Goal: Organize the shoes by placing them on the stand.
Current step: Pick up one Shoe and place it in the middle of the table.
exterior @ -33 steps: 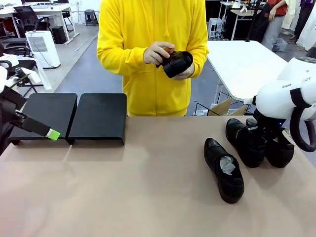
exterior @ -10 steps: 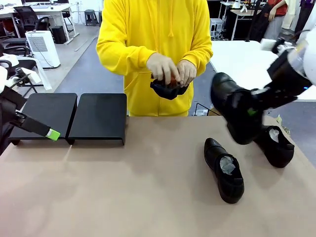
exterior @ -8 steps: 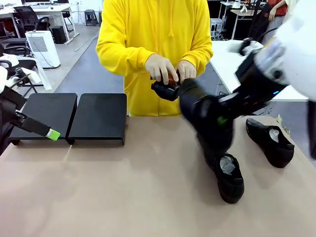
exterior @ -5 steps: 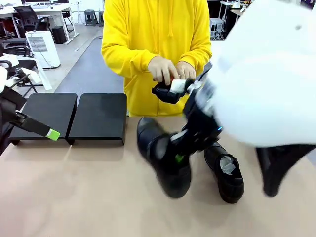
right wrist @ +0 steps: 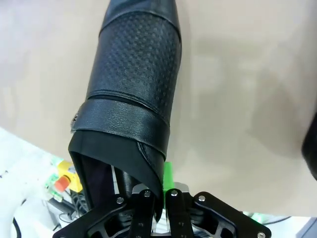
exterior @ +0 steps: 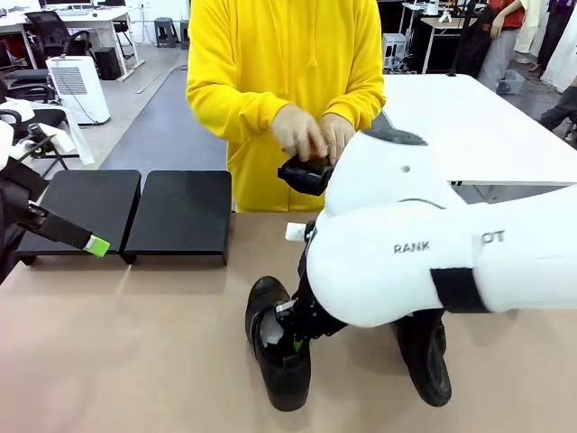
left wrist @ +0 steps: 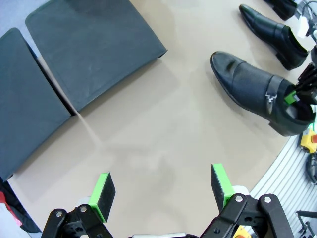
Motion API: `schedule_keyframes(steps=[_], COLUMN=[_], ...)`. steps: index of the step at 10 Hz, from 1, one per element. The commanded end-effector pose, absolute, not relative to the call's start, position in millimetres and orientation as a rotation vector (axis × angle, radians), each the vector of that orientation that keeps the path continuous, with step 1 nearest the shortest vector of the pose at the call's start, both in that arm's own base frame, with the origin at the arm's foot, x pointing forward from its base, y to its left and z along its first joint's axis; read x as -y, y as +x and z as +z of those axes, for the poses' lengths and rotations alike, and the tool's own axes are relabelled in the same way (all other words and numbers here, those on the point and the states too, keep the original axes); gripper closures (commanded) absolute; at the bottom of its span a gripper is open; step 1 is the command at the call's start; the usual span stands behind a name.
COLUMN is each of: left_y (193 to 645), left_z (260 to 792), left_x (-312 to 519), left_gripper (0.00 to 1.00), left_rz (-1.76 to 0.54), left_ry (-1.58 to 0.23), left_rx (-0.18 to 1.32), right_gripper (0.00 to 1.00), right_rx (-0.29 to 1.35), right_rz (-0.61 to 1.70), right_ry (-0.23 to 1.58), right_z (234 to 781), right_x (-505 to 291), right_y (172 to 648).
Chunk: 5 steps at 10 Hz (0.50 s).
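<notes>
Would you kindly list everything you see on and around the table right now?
held shoe: one, black, table's near middle, gripped by its collar
second shoe: one, black, right of it, partly behind the right arm
third shoe: one, black, in the person's hands
stand: two black panels side by side, table's far left
table: one, beige
person: one, yellow hoodie, far side
left pincer: open, above bare table
right pincer: shut on the held shoe
</notes>
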<state>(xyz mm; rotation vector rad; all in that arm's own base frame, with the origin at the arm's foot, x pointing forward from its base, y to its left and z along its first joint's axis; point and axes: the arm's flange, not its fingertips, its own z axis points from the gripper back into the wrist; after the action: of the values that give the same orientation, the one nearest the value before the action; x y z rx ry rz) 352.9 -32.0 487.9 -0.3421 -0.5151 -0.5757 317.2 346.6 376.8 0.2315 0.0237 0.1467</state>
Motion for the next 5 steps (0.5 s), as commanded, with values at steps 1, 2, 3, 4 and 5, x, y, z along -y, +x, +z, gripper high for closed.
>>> schedule_keyframes(steps=[1, 2, 3, 4, 5], left_y=[353.0, 353.0, 353.0, 353.0, 353.0], left_z=[488.0, 488.0, 488.0, 488.0, 488.0], left_x=[30.1, 30.1, 30.1, 30.1, 30.1], left_gripper=[0.00, 0.00, 0.00, 0.00, 0.00], left_rz=[-0.584, -0.584, -0.584, -0.584, -0.584], left_ry=[-0.359, -0.359, -0.359, -0.359, -0.359], left_rx=[0.518, 0.518, 0.518, 0.518, 0.518], right_gripper=[1.00, 1.00, 1.00, 0.96, 0.79], right_rx=[-0.024, -0.022, -0.033, -0.039, -0.050], right_rz=[0.126, 0.122, 0.112, 0.100, 0.094], right_ry=[0.203, 0.204, 0.213, 0.240, 0.246], right_z=[373.6, 372.3, 370.5, 370.6, 369.6], right_x=[-358.5, -359.3, -361.3, -364.8, -368.0], right_y=[312.0, 312.4, 313.1, 314.6, 315.8])
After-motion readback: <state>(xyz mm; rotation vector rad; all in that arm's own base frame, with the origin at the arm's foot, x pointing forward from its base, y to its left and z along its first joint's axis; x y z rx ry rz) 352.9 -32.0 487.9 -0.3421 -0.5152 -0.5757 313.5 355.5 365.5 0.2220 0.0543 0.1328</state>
